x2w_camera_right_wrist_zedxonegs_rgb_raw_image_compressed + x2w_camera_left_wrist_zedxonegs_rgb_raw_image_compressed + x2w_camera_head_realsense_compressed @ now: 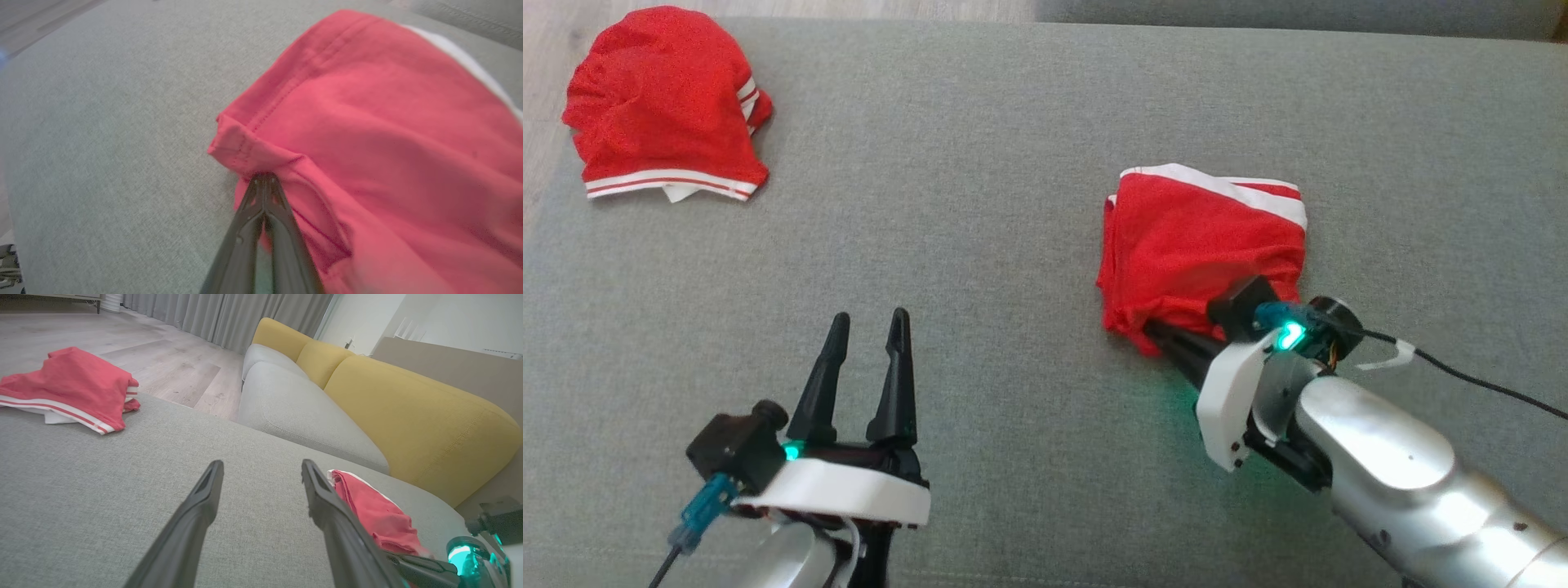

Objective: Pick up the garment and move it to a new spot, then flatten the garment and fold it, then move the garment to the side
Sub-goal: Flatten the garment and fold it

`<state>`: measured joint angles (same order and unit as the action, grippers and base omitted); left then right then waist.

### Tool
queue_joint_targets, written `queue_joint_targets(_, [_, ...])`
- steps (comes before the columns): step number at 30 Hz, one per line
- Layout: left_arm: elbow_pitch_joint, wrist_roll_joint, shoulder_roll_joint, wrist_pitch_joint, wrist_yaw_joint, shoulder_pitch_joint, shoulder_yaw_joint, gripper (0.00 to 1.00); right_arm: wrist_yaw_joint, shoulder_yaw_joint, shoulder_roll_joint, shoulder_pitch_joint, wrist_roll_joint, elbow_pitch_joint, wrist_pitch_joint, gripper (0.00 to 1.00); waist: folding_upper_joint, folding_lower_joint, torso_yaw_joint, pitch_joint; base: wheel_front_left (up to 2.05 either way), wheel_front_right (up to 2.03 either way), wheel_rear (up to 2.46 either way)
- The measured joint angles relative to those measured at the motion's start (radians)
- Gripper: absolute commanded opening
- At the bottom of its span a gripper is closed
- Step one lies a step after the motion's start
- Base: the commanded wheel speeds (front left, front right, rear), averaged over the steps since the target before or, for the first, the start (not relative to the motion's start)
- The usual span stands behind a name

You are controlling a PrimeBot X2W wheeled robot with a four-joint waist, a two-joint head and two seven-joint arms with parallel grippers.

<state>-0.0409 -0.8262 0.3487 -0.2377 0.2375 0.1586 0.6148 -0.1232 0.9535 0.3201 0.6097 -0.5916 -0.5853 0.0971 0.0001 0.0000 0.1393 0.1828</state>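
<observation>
Pinching the near-left hem corner of the folded red garment (1205,237), the right gripper (265,177) is pressed together on cloth. Garment lies right of centre on the grey cushion (980,204), its bulk ahead-right of the fingers, white-striped edge farthest. Left gripper (866,322) spread, well apart. No legible labels.

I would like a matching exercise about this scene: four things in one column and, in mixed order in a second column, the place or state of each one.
Column one
1. left pincer
2. right pincer
3. folded red garment
4. crumpled red garment

Column two
a. lies at the far left corner of the grey cushion
b. shut on the edge of a garment
c. open, holding nothing
d. lies at the right, pinched at its near corner

Right pairs: 1-c; 2-b; 3-d; 4-a
</observation>
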Motion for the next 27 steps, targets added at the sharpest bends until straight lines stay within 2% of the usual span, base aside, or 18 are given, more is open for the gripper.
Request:
queue_joint_targets(10, [0.006,0.0,0.0,0.0,0.0,0.0,-0.001,1.0,0.0,0.135,-0.026,0.038,-0.062,-0.046,-0.049,0.0,0.0,0.0,0.001,-0.002,0.0,0.0,0.0])
queue_joint_targets(17, [0.015,-0.001,0.0,-0.001,0.0,0.0,-0.004,1.0,0.0,0.131,-0.028,0.056,-0.07,-0.041,-0.148,0.0,0.0,0.0,-0.018,-0.029,0.0,0.0,0.0])
queue_joint_targets(18, [0.018,-0.001,0.0,-0.001,0.0,0.0,-0.005,1.0,0.0,0.12,-0.028,0.056,-0.07,-0.041,-0.166,0.04,0.0,0.0,-0.022,-0.035,0.0,0.0,0.0])
queue_joint_targets(20, [0.026,0.001,0.0,-0.002,0.0,0.0,-0.005,1.0,0.0,0.077,-0.029,0.055,-0.069,-0.041,-0.202,0.43,0.0,0.0,-0.03,-0.048,0.0,0.0,0.0])
queue_joint_targets(21, [0.029,0.006,0.001,-0.002,0.0,0.0,-0.006,1.0,0.0,0.053,-0.03,0.055,-0.067,-0.041,-0.218,0.66,0.0,-0.0001,-0.034,-0.055,0.0,0.0,0.0])
queue_joint_targets(22, [0.033,0.011,0.0,-0.002,0.001,0.0,-0.006,1.0,0.0,0.025,-0.031,0.052,-0.065,-0.042,-0.235,0.95,0.0,-0.0001,-0.039,-0.063,0.0,0.0,0.0])
queue_joint_targets(23, [0.037,0.016,0.0,-0.002,0.002,0.0,-0.007,1.0,0.0,-0.007,-0.033,0.048,-0.059,-0.043,-0.249,1.0,0.0,0.0,-0.044,-0.07,0.0,0.0,0.0])
queue_joint_targets(27, [0.056,0.039,-0.001,-0.003,0.009,-0.001,-0.019,1.0,0.0,-0.154,-0.054,-0.005,-0.016,-0.05,-0.298,1.0,0.0,-0.0001,-0.066,-0.1,0.0,0.0,0.0])
